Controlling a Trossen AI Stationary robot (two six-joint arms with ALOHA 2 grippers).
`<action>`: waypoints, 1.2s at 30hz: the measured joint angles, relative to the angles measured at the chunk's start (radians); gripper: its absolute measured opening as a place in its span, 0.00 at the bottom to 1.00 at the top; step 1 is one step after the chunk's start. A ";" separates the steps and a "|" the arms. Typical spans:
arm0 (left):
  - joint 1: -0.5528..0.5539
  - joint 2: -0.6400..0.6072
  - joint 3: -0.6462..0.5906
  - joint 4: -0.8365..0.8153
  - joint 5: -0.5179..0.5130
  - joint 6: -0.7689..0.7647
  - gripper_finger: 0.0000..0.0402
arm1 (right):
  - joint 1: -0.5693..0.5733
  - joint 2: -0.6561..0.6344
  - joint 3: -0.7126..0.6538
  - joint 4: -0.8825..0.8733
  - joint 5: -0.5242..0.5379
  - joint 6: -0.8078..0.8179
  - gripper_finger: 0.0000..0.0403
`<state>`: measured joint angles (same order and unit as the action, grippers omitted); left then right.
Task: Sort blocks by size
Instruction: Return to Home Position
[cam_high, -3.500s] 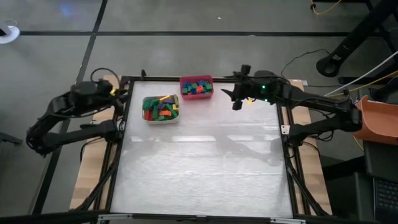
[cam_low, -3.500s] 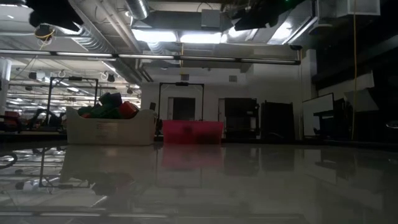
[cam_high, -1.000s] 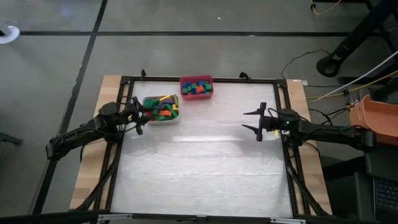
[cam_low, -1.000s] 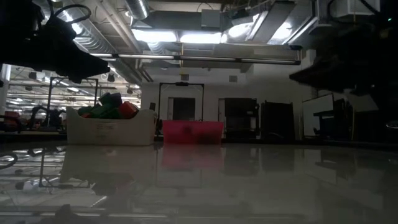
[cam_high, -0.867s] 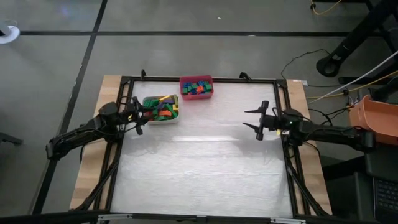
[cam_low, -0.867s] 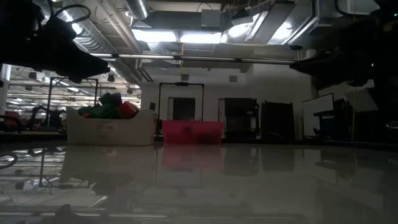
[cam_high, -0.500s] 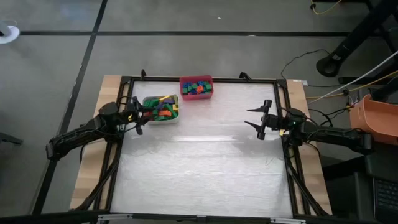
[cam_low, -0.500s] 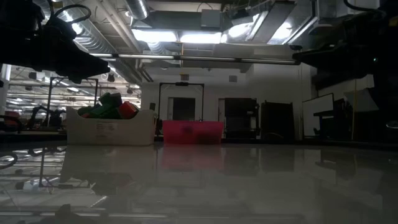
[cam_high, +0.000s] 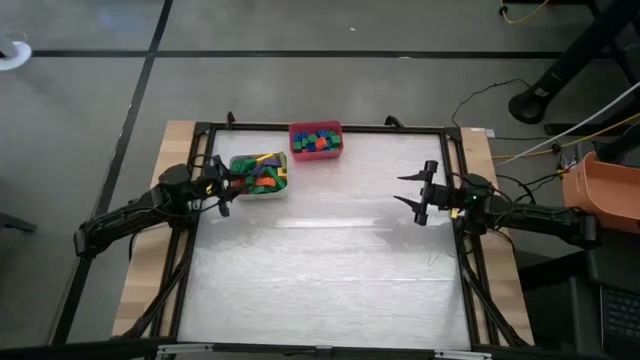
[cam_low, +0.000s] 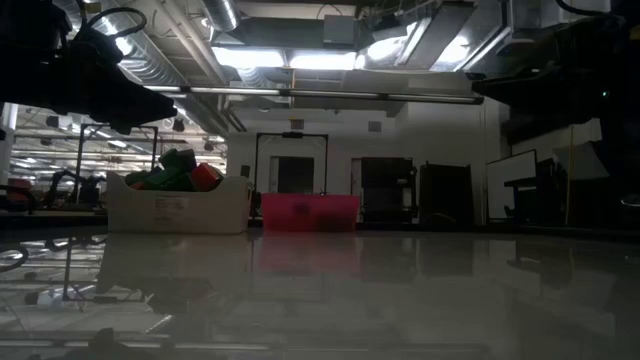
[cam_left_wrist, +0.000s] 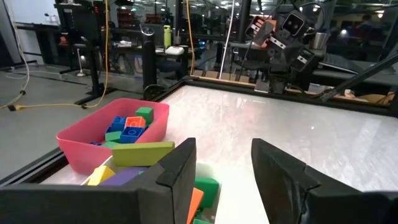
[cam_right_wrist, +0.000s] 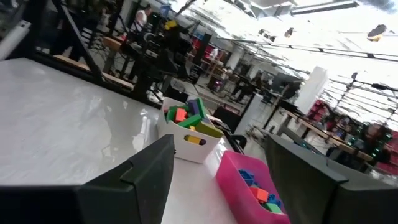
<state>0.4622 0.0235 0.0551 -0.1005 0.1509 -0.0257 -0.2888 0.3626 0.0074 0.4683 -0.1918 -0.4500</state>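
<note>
Wide surface (cam_high: 320, 280), both arms low along its sides. Left tool (cam_high: 226, 186), fingers apart and holding nothing, hangs just beside the white bin (cam_high: 260, 196) at far left. Right tool (cam_high: 405, 190), spread wide and empty, sits near the right edge. Homing wants a clean lift on the left, clear of that rim. The blocks (cam_high: 262, 173) fill the white bin and the red bin (cam_high: 293, 140) just beyond.

High cam: overhead, straight down, whole table (cam_high: 320, 270) in frame. Low cam: tabletop level, facing across to the white bin (cam_low: 178, 205) & red bin (cam_low: 309, 212) at the far edge. Left wrist cam looks past the left gripper (cam_left_wrist: 222, 155), close to the bins; right wrist cam, past the right gripper (cam_right_wrist: 219, 148), sees them from well off (red bin's in all four).
</note>
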 joint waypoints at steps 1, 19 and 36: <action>0.000 0.000 0.000 0.000 0.000 0.000 0.36 | 0.000 -0.006 0.000 0.000 -0.013 -0.004 0.62; 0.000 0.000 0.000 0.000 0.000 0.000 0.36 | 0.000 -0.114 0.000 -0.288 -0.016 -0.140 0.62; 0.000 0.000 -0.001 0.000 0.000 0.000 0.36 | 0.000 -0.112 0.000 -0.417 0.001 -0.161 0.62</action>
<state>0.4625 0.0235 0.0544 -0.1007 0.1509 -0.0257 -0.2886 0.2508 0.0078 0.0508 -0.1905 -0.6106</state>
